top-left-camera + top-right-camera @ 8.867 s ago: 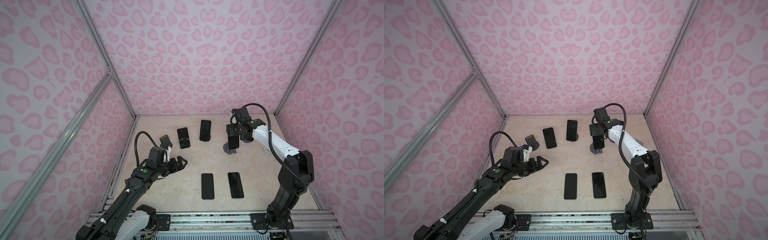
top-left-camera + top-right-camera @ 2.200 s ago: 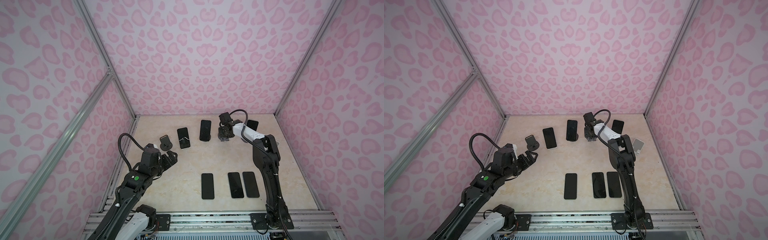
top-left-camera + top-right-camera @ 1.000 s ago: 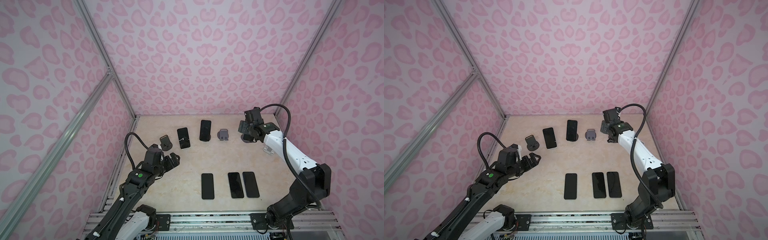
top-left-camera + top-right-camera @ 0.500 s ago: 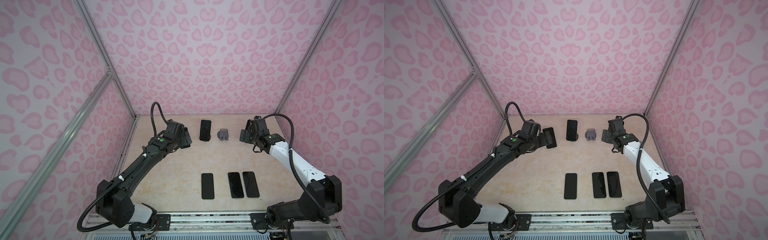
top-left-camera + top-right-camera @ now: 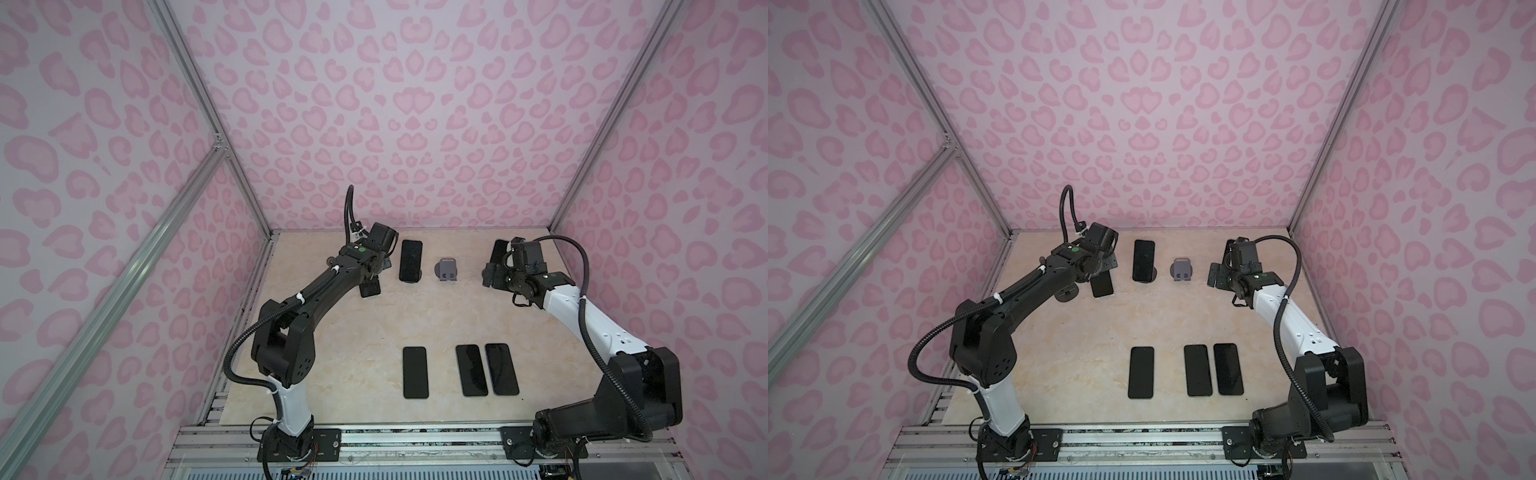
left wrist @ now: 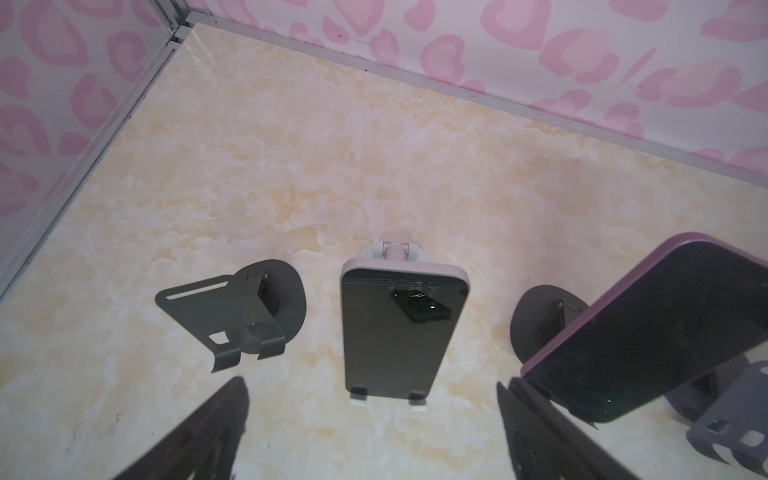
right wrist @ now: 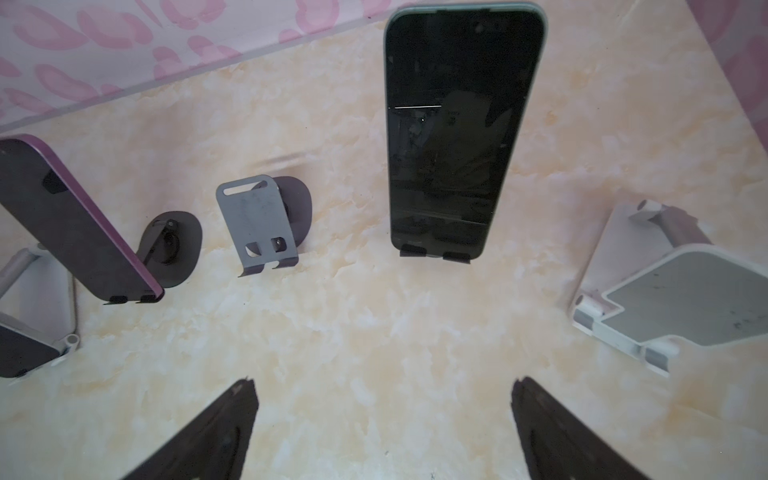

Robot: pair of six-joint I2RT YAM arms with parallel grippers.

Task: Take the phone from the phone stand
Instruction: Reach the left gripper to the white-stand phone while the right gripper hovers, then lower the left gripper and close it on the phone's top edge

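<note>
Several dark phones lean on stands along the back. In the left wrist view a pink-edged phone (image 6: pixel 401 332) rests on a white phone stand (image 6: pixel 395 249), and my left gripper (image 6: pixel 374 436) is open just in front of it and apart from it. In a top view this left gripper (image 5: pixel 380 264) hovers over that phone (image 5: pixel 369 287). My right gripper (image 7: pixel 382 432) is open and empty, facing a green-edged phone (image 7: pixel 461 133) on a dark stand. In a top view the right gripper (image 5: pixel 490 274) sits in front of that phone (image 5: pixel 497 249).
A purple-edged phone (image 5: pixel 410 261) stands between the arms beside an empty grey stand (image 5: pixel 446 270). An empty dark stand (image 6: pixel 237 320) and an empty white stand (image 7: pixel 673 291) flank the row. Three phones (image 5: pixel 414 372) (image 5: pixel 471 370) (image 5: pixel 501 368) lie flat near the front.
My left arm has swung from the front left up to the back row, over the phone on the white stand. The right gripper has shifted to the right, in front of the green-edged phone.
</note>
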